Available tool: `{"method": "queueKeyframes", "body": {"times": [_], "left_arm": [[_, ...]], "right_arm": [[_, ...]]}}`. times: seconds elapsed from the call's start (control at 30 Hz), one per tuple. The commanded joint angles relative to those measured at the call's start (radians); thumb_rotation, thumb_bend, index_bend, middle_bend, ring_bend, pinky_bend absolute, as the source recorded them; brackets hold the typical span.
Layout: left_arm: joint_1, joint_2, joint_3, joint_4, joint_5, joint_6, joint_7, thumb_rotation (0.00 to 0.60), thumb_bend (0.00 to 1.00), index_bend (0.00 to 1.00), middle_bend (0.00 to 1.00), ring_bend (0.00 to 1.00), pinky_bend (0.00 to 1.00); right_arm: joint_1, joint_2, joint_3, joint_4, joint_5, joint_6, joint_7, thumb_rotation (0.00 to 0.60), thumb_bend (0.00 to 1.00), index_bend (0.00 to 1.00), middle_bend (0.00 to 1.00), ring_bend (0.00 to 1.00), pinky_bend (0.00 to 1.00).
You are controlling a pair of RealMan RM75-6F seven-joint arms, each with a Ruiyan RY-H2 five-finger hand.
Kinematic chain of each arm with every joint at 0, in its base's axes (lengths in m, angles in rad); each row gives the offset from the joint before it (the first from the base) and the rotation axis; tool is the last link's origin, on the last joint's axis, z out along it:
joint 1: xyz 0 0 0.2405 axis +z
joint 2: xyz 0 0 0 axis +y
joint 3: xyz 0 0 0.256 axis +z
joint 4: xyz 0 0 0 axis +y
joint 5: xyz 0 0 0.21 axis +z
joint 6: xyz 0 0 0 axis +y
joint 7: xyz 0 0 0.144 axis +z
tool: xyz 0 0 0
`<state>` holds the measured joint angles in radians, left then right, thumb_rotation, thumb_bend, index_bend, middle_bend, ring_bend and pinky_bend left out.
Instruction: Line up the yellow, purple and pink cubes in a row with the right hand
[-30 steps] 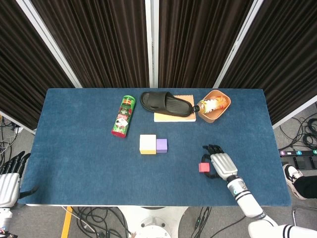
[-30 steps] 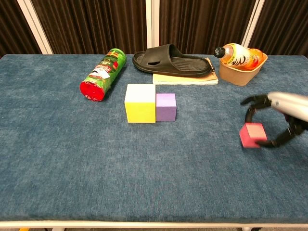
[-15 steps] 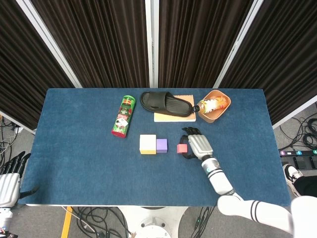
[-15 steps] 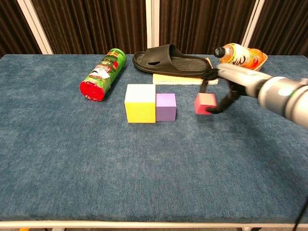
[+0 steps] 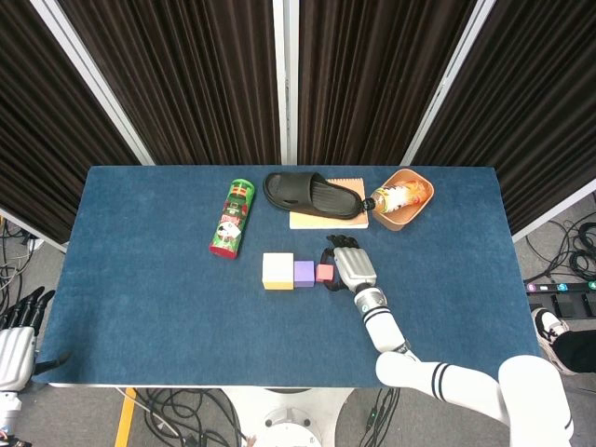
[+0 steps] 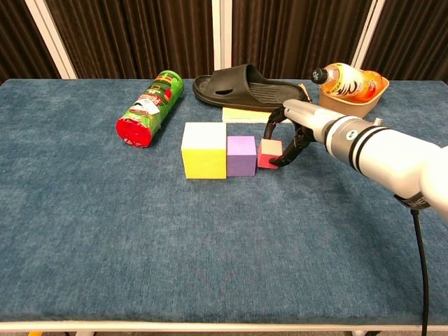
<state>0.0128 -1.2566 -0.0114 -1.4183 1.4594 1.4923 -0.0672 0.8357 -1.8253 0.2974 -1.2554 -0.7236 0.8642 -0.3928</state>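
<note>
The right hand point(image 6: 288, 133) curls its dark fingers around the pink cube point(image 6: 269, 153), gripping it on the table point(image 6: 210, 245). Farthest from the hand sits the big yellow cube point(image 6: 204, 150); between them, touching it, the smaller purple cube point(image 6: 241, 155). The pink cube, smallest, seems to touch the purple one. The left hand point(image 5: 17, 333) hangs off-table, apparently empty with fingers straight.

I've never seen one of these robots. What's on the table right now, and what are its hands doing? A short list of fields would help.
Surface: blue table
Row: yellow cube, purple cube, pink cube, side by side
Right hand: holds the pink cube beside the purple one
Left hand: off the table's left edge, holding nothing
Behind the row: green can lying down, black slipper on a notepad, bottle in a bowl
</note>
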Motion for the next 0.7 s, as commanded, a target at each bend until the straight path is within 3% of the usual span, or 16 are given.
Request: {"method": "queueKeyframes", "body": {"times": [0.03,0.37,0.7], "left_arm": [[0.0,0.0,0.001,0.001,0.0,-0.002,0.0,0.6,0.06,0.13,0.16,0.11,0.16],[0.0,-0.003,0.001,0.005,-0.002,-0.004,-0.001,0.6,0.06,0.14,0.16,0.11,0.16],[0.002,-0.005,0.001,0.008,-0.002,-0.003,-0.003,0.6,0.06,0.14,0.16,0.11,0.16]], "right_arm": [[0.004,-0.004,0.0,0.005,0.004,-0.002,-0.002,0.6,0.24,0.48,0.07,0.0,0.0],[0.018,-0.014,-0.008,0.011,0.017,-0.008,-0.012,0.6,0.24,0.43,0.06,0.0,0.0],[0.023,-0.007,-0.014,0.0,0.021,-0.008,-0.015,0.6,0.18,0.29,0.05,0.0,0.0]]}}
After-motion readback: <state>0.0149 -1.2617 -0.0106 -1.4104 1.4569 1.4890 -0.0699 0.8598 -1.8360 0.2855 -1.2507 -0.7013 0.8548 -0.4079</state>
